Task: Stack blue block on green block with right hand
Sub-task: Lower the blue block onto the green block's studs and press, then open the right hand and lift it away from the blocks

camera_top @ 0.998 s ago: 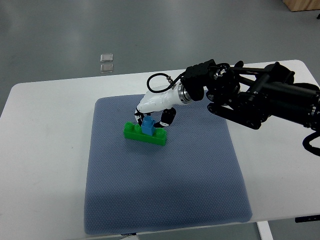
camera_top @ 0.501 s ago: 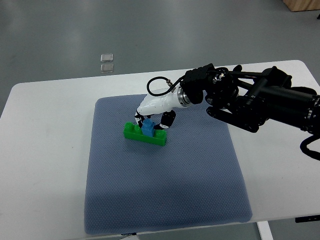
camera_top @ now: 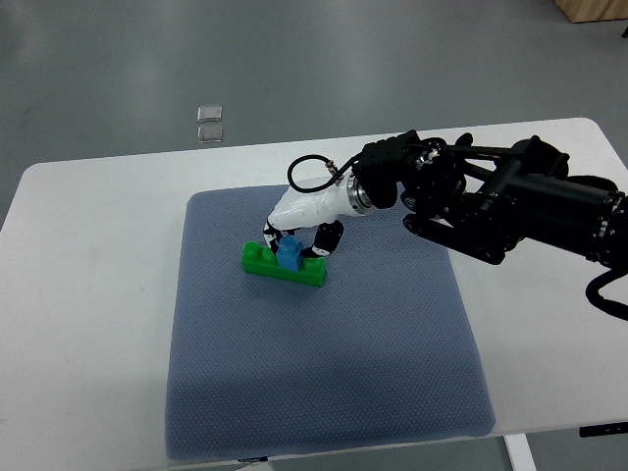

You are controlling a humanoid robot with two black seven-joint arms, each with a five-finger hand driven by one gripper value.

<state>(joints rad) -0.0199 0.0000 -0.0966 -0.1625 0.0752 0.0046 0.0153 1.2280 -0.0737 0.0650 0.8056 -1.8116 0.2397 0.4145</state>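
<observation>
Resting atop the long green plastic block point(camera_top: 285, 266) was the small blue plastic block point(camera_top: 289, 255). The white right robot hand point(camera_top: 299, 232) pinched that blue block from above.

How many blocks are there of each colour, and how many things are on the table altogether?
Blue block: 1
Green block: 1
Grey-blue mat: 1
Total: 3 things on the table, 2 of them blocks. The blue block sits on top of the green one, with the robot's right hand around it.
</observation>
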